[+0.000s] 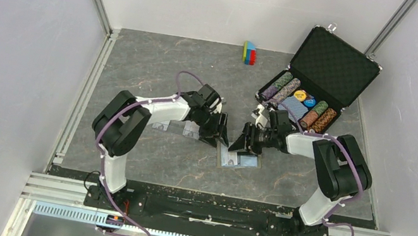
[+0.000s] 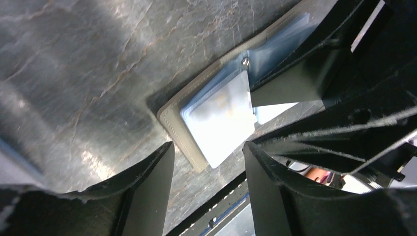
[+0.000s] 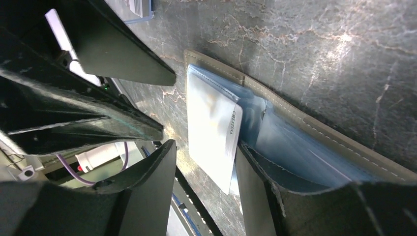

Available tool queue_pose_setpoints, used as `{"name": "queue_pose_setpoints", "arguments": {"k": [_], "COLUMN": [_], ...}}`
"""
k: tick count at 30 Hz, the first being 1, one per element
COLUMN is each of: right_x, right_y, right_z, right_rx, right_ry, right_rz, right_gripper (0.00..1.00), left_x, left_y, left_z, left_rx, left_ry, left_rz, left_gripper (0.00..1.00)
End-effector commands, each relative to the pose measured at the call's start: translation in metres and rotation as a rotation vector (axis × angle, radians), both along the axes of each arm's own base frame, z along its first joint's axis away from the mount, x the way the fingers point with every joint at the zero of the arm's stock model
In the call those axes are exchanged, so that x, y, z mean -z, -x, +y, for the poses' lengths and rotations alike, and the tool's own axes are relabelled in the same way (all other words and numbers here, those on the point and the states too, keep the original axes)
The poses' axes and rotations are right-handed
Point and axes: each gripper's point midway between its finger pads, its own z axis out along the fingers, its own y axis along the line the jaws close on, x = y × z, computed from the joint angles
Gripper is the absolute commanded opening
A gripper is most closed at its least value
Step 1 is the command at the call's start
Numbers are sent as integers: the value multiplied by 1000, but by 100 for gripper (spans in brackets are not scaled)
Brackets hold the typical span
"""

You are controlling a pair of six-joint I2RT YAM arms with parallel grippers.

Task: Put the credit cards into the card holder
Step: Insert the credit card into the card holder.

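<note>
Stage: card-loading, judged partly done. One card (image 2: 216, 120) lies on the open card holder (image 2: 169, 123), and more wait elsewhere.
Card holder: centre of the top view, spread open on the table (image 1: 157, 64). Its taupe outside faces down and its blue lining faces up so the pockets are reachable.
Card: pale, and flat on the lining. One short end hangs past the holder's lower edge in the right wrist view. Whether the other end sits inside a pocket, I cannot tell.
Left gripper (image 2: 207, 147): jaws parted with nothing between them. It hangs just above the holder's corner, close enough to nudge the card.
Right gripper (image 3: 206, 145): fingers spread and clamping nothing. They straddle the card's protruding end, and the right-hand finger sits at the lining, probably to keep the flap from folding shut.
Arms: both meet tip to tip over the holder, one to steady it and one to feed, since the wallet is light and would slide.
Loose cards (image 1: 160, 126): pale flat pieces under the left forearm, middle left of the top view. They look like the remaining ones.
Briefcase (image 1: 331, 64): open in the upper right, well apart, and no part of the job.
Risk: pushing the card may drag the holder with it.
</note>
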Motion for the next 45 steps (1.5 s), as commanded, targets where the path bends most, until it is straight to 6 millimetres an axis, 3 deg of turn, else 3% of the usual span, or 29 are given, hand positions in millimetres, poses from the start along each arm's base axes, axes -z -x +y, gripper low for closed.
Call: {"name": "queue_pose_setpoints", "arguments": {"k": [1, 10, 13, 23, 31, 40, 45], "right_x": [-1, -7, -9, -20, -20, -11, -11], "right_y": [0, -2, -4, -13, -13, -8, -9], "right_z": [-2, -4, -5, -8, -8, -13, -15], "right_rx": [23, 62, 68, 82, 88, 103, 109], "right_ry": [-24, -94, -100, -141, -153, -136, -142], "right_rz": [-5, 13, 10, 1, 6, 21, 22], "right_gripper": [50, 48, 46, 43, 42, 45, 45], "left_x": [7, -15, -24, -14, -11, 5, 7], "left_y": [1, -5, -11, -17, -18, -22, -20], "left_z": [-20, -34, -29, 5, -14, -17, -31], "left_rx": [3, 18, 3, -39, -27, -35, -7], "left_ry": [34, 131, 105, -86, -8, -89, -58], "left_rz": [55, 5, -54, -120, -71, -33, -13], "left_gripper": [61, 57, 58, 65, 66, 67, 67]}}
